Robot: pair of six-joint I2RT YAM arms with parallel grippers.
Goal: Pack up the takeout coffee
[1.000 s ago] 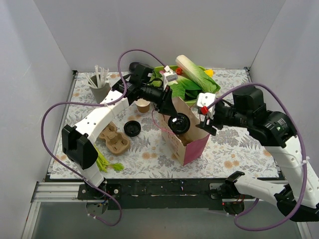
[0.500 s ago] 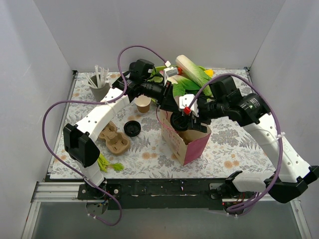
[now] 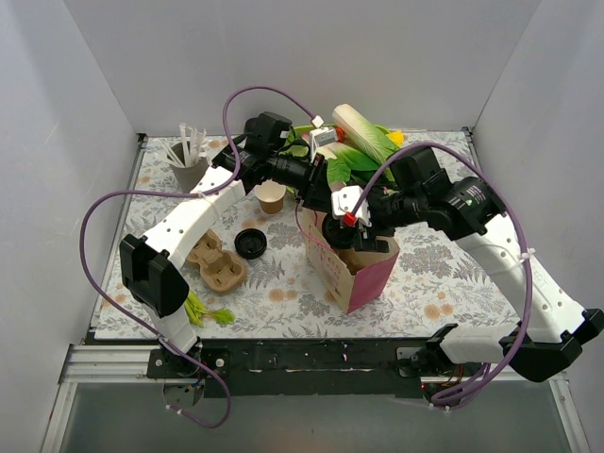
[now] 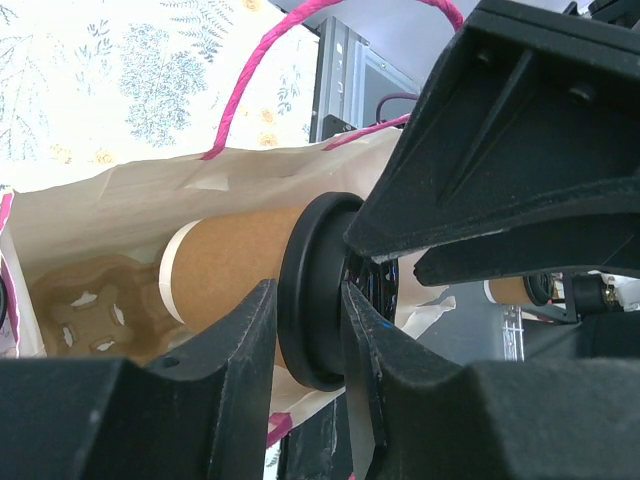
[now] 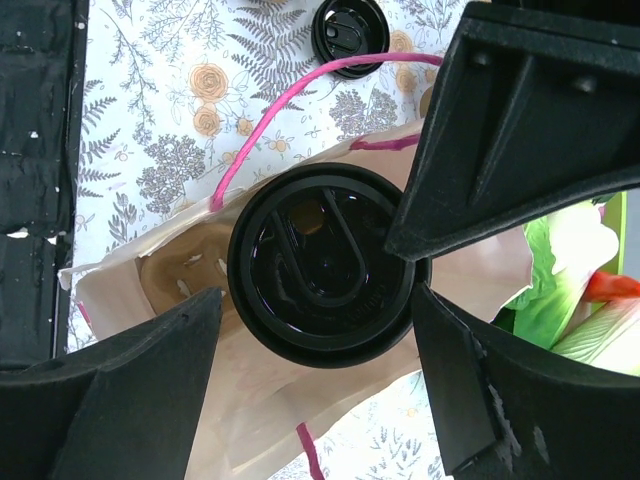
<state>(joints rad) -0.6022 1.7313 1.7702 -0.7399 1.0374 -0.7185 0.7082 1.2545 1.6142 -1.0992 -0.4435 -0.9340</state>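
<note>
We hold one lidded cup (image 4: 235, 265) over the mouth of the paper bag (image 4: 120, 200) — our left gripper (image 4: 310, 300) is clenched on the rim of its black lid (image 5: 322, 262), and our right gripper (image 5: 318, 280) is spread wide on either side of that lid. In the top view a second cup (image 3: 271, 198), uncovered, stands at the bag's ten o'clock, and a loose lid (image 3: 250, 243) lies at nine o'clock.

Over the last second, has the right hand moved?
Yes. In the top view the right hand has swung left, from beside the brown-and-pink paper bag to over its open mouth.
</note>
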